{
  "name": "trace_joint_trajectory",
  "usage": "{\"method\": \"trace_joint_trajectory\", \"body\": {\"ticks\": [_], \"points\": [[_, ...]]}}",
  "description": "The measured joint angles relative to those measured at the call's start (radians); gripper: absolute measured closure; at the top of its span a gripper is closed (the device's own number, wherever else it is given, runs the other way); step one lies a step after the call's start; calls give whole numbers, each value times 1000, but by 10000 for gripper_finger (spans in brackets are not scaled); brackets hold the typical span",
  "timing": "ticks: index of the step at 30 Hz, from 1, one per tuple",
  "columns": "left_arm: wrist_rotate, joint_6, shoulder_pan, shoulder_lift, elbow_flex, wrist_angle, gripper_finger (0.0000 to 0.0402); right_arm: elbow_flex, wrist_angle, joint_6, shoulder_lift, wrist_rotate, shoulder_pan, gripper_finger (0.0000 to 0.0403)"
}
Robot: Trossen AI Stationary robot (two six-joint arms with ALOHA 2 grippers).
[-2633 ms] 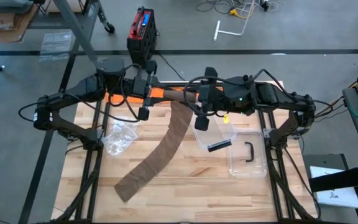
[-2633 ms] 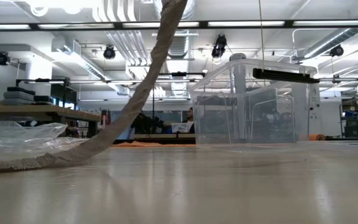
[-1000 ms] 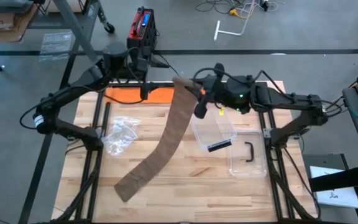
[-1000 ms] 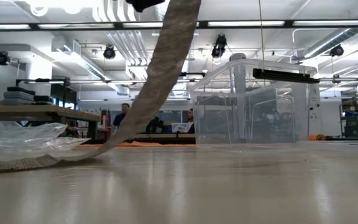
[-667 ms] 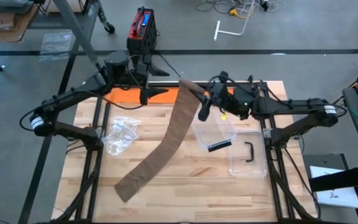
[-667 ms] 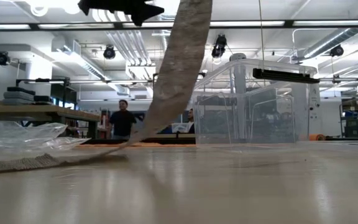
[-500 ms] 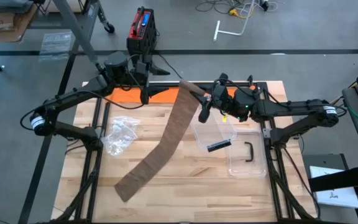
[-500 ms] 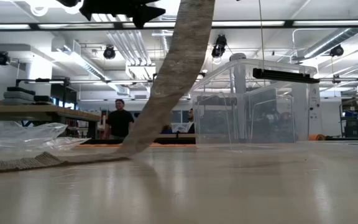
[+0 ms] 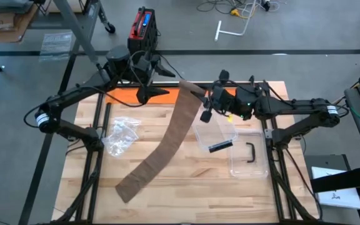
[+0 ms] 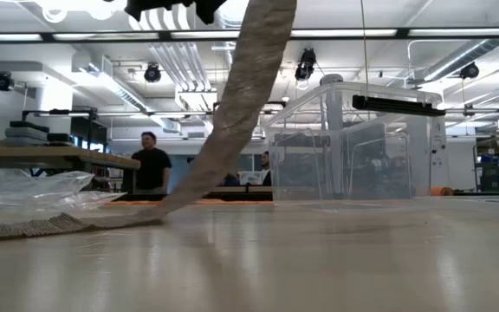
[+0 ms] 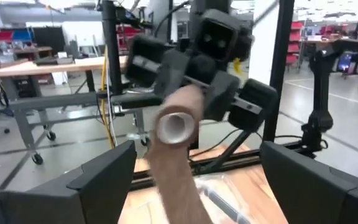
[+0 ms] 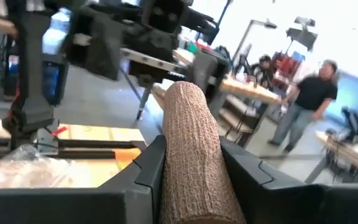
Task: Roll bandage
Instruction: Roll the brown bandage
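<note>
The rolled end of the brown woven bandage (image 12: 194, 143) was clamped aloft by the right gripper (image 9: 200, 100) at the far table edge; the left gripper (image 9: 150, 94) was held open nearby. A slack tail could loosen the winding.

A: Overhead picture, light?
B: Even and soft; the wooden table (image 9: 186, 181) is showing only faint shadows under the arms.

A: Table-level picture?
B: Ceiling light strips (image 10: 362, 33) are glaring white; the tabletop is throwing back a pale sheen; the near surface is going soft, and the clear box (image 10: 353, 143) is catching reflections.

A: Wrist pictures?
B: The bandage roll (image 11: 176, 121) is looking blurred up close, and the dark fingers (image 11: 98, 180) are out of focus. In the other, a bright window area (image 12: 347, 37) is washing out, and a person (image 12: 303, 102) is smearing.
</note>
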Motion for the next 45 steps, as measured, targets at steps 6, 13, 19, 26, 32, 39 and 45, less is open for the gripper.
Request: {"method": "trace_joint_trajectory", "body": {"ticks": [6,13,19,26,32,39,45], "points": [[1,-47,-1,2,17,-53,55,4,50,-111,50,22,13,296],[1,-73,-1,2,2,-65,71,34,52,-223,81,36,26,299],[-21,-146,-2,11,2,-46,83,42,52,-278,85,56,28,303],[7,-233,-4,46,11,-45,80,42,52,-318,85,52,32,302],[62,-210,-4,62,17,18,65,41,35,-317,89,44,32,306],[85,-228,-4,85,18,88,53,41,29,-330,86,43,32,306],[121,-357,-6,138,18,111,54,41,9,-353,84,44,32,304]]}}
